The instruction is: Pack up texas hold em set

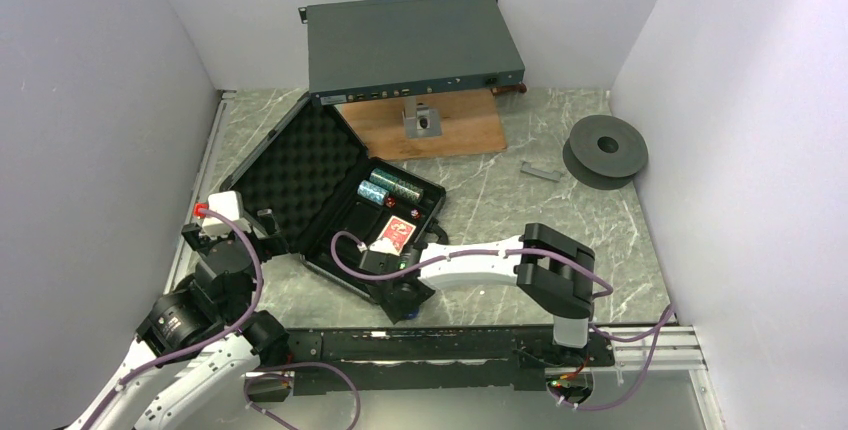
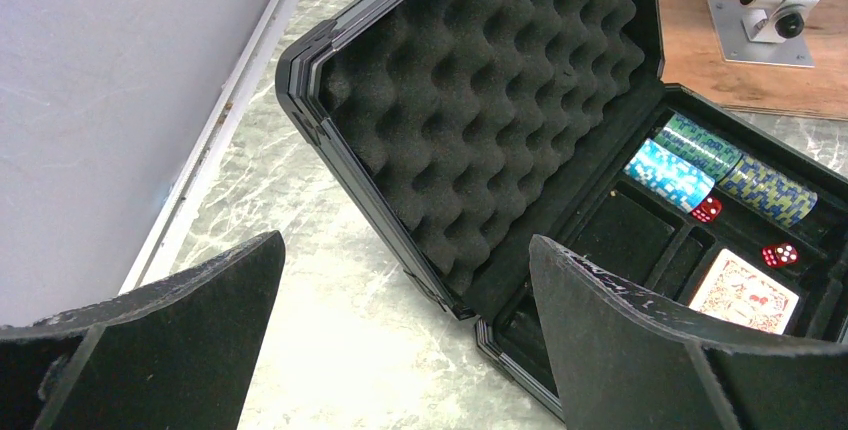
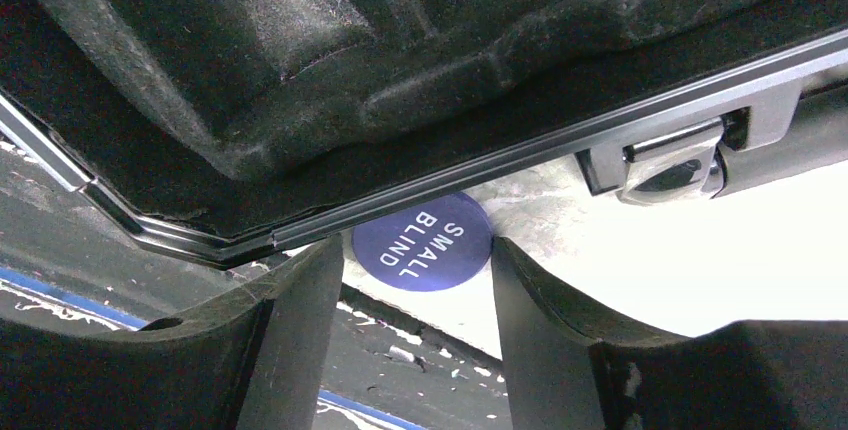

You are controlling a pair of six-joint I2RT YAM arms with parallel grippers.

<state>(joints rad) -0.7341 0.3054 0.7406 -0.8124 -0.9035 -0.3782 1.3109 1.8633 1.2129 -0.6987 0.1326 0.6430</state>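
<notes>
Right jaws, arm reaching low, straddle blue disc (image 3: 420, 242) beside briefcase (image 3: 400, 70).

The briefcase (image 2: 305, 75) lid has soft, bumpy black foam (image 2: 480, 120), dull, not shiny. Its tray (image 2: 625, 230) looks fuzzy like felt. The latch (image 3: 665, 165) is shiny metal. The blue disc (image 3: 422, 242) is smooth and dull. The red dice (image 2: 706, 210) look like glossy plastic. The table (image 1: 500, 200) looks like smooth marble. The far board (image 1: 470, 130) is bare wood. The rack box (image 1: 410, 45) is dull grey metal.
</notes>
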